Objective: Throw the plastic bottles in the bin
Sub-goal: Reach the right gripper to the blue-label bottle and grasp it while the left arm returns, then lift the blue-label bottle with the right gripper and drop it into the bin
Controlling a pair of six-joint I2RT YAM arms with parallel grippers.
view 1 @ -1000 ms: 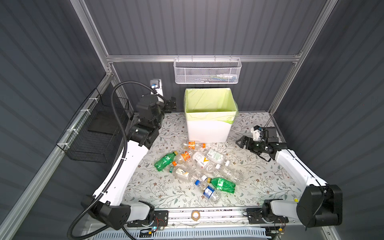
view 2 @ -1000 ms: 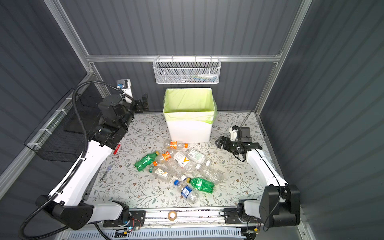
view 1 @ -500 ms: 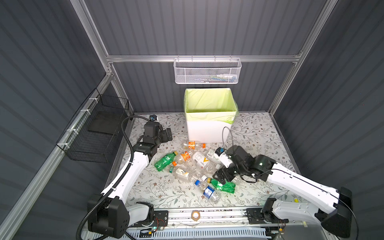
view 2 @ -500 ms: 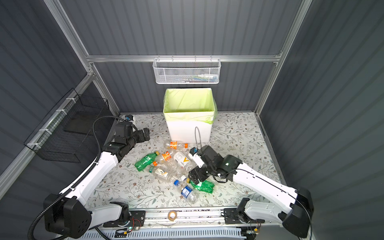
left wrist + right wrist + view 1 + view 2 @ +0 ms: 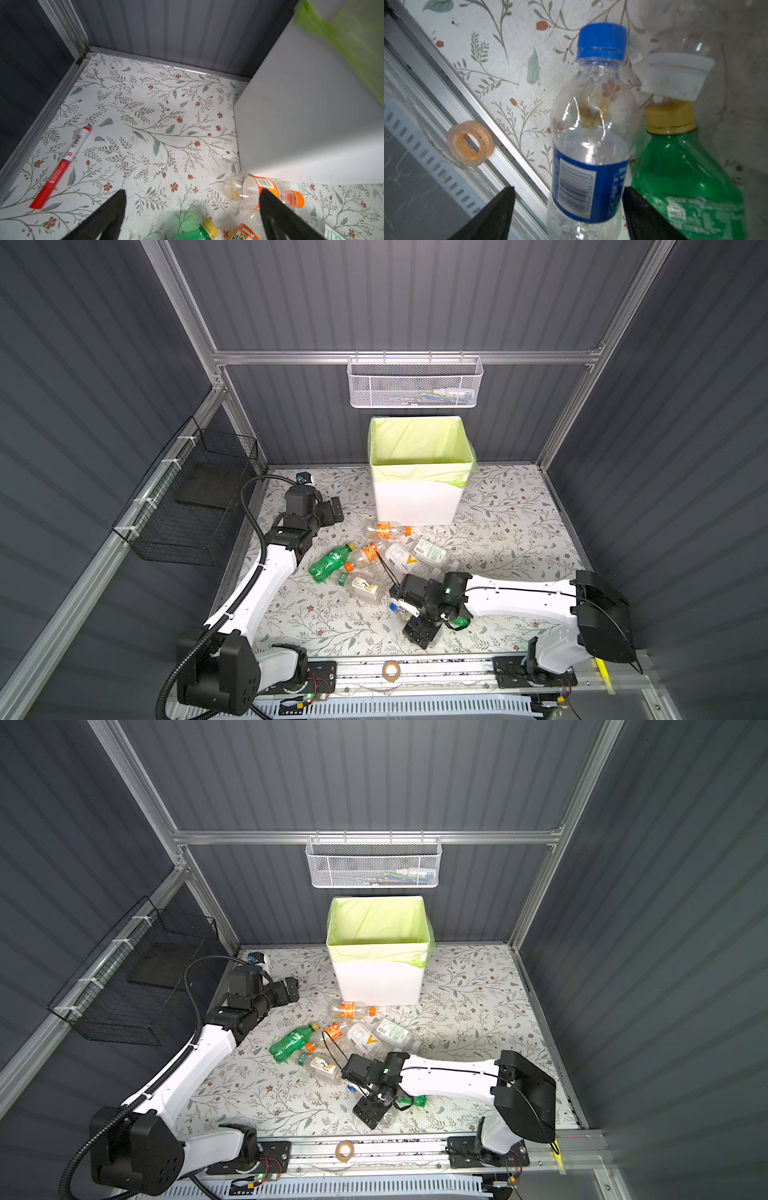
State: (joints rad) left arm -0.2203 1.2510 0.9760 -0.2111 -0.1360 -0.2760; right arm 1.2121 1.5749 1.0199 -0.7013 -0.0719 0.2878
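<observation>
Several plastic bottles [image 5: 399,560] lie in a heap in front of the bin [image 5: 415,502], a tall white one with a pale green bag, seen in both top views [image 5: 378,986]. My right gripper [image 5: 419,632] is down at the front of the heap. In the right wrist view its jaws [image 5: 568,193] straddle a clear bottle with a blue label and cap [image 5: 591,145], with a gap showing on one side. A green bottle [image 5: 685,176] lies beside it. My left gripper [image 5: 334,510] hangs open and empty left of the bin, above a green bottle's yellow cap [image 5: 207,228] and an orange-label bottle [image 5: 259,193].
A red-and-white marker pen [image 5: 62,166] lies near the left wall. A white mesh basket [image 5: 415,383] hangs on the back wall above the bin, and a black wire basket [image 5: 187,510] on the left wall. A tape roll [image 5: 470,143] rests on the front rail.
The right arm swung from the back right to the front of the heap, came down over the blue-label bottle, and its jaws narrowed. The left arm dropped from high up to beside the bin.
</observation>
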